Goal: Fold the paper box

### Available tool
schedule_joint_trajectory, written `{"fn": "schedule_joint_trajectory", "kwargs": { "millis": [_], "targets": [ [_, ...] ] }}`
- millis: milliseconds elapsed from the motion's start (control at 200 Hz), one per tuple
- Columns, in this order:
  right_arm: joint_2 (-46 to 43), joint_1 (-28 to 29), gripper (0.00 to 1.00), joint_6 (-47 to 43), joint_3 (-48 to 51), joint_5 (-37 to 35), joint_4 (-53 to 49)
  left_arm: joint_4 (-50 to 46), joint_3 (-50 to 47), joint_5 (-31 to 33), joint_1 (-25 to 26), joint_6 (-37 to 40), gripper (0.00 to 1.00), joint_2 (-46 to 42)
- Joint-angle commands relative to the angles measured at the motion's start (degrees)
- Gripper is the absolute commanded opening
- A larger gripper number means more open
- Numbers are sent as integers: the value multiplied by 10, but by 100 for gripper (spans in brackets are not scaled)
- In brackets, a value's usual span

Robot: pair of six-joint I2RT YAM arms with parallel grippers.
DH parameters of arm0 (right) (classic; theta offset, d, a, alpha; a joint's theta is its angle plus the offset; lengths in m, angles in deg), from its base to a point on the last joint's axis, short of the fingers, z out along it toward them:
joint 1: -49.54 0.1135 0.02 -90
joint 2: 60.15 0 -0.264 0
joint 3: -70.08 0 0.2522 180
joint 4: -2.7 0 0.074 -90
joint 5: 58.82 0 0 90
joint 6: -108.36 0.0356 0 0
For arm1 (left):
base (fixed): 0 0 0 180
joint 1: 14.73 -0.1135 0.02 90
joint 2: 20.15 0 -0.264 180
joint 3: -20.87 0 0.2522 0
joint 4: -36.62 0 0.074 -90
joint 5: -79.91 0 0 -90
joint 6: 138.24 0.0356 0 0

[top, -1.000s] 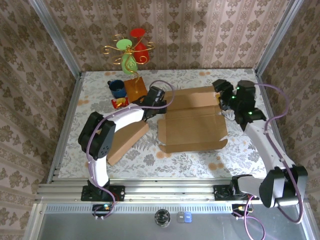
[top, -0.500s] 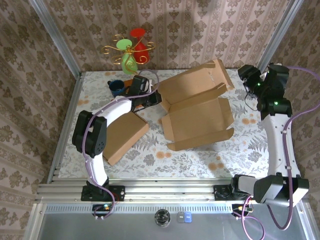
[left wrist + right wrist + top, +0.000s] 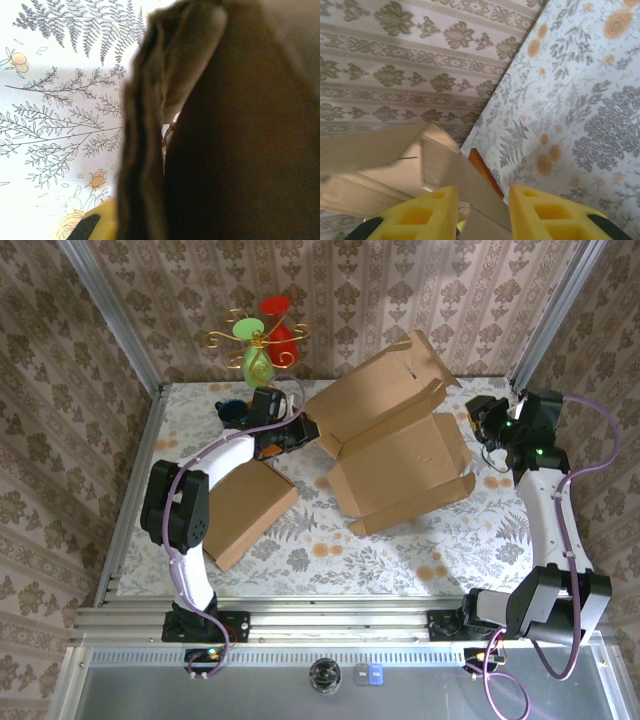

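Leaning paper box (image 3: 405,468), lid (image 3: 375,405) up at rear, long axis roughly L-R

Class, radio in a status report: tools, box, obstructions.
Left tool shut on paper box. Right tool open, straddling its flap. Lid raised. Cardboard sheet alongside, not blocking.

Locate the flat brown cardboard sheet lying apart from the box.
Top view: the flat brown cardboard sheet lies on the left half of the floral table, just left of the open brown cardboard box.
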Motion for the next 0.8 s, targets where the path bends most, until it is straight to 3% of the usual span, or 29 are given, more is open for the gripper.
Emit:
{"fn": "schedule_joint_trajectory", "kwargs": {
  "millis": [0, 75, 230, 425, 600, 795],
  "targets": [
    [-1, -2, 33, 11, 8, 34, 52, 11, 8, -24, 0, -10, 0, -11],
    [19, -1, 39, 1, -3, 66, 68, 8, 9, -24, -1, -8, 0, -11],
    [67, 17, 42, -6, -26, 121, 79, 7, 12, -24, 0, -8, 0, -10],
    [70, 40, 41, -6, -29, 118, 92, 2, 16, -18, 4, -5, 0, -9],
    [75, 58, 50, -30, -46, 122, 65, 2, 19, -14, 10, -4, 0, -5],
    [68, 58, 45, -58, -49, 114, 27, 4, 23, -14, 8, -9, 0, -6]
  ]
}}
